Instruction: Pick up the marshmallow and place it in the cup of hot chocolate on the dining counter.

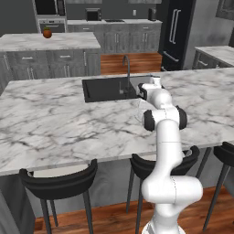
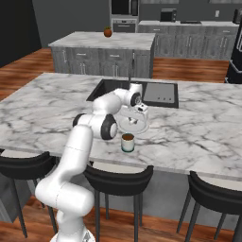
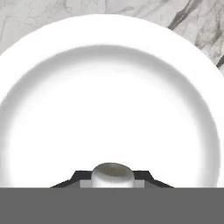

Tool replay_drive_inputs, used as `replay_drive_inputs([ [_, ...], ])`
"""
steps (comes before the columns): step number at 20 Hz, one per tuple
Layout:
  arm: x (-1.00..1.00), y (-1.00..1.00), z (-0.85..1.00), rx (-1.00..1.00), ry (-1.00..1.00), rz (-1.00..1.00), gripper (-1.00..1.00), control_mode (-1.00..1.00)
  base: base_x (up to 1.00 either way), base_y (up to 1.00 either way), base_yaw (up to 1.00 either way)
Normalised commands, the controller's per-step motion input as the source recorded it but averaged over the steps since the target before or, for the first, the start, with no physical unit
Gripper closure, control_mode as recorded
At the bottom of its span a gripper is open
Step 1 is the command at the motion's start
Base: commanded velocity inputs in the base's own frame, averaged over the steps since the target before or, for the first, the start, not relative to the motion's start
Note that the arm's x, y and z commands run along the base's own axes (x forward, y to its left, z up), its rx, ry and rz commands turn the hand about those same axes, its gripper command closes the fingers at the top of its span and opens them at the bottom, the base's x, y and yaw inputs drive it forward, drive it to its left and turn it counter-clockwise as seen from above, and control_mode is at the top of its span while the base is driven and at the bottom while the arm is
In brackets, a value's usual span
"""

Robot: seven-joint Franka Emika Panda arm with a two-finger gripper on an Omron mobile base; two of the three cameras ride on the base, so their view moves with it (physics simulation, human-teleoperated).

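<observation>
Jaws (image 3: 112, 183) were shut narrow on the marshmallow (image 3: 111, 174), low over the plate (image 3: 109, 100), mid-table by the sink's (image 2: 156, 92) front edge. Cup (image 2: 127, 142) stood just beside the plate, toward the table's near (stool-side) edge, so the carry looked short: lift, then back toward the robot's base.

Left base camera sits behind the arm's left shoulder, looking forward and down across the long white grey-veined marble tabletop (image 1: 55, 123); right base camera does the same from the other side. Both share the recessed black sink (image 1: 107, 88) and that slab. The hand camera hangs very close, facing straight down into the round white plate (image 3: 109, 87).
</observation>
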Motion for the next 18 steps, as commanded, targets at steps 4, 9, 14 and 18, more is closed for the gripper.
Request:
replay_drive_inputs([
  [4,-0.42,0.02,0.46,0.00,-0.12,0.00,1.00,-1.00,0.00,0.00,0.00],
  [9,-0.70,0.17,0.60,0.00,-0.24,0.01,1.00,-1.00,0.00,0.00,0.00],
  [14,-0.97,0.30,0.53,0.00,-0.45,0.01,1.00,-1.00,0.00,0.00,0.00],
  [18,-0.91,0.11,0.60,0.00,-0.44,0.05,1.00,-1.00,0.00,0.00,0.00],
])
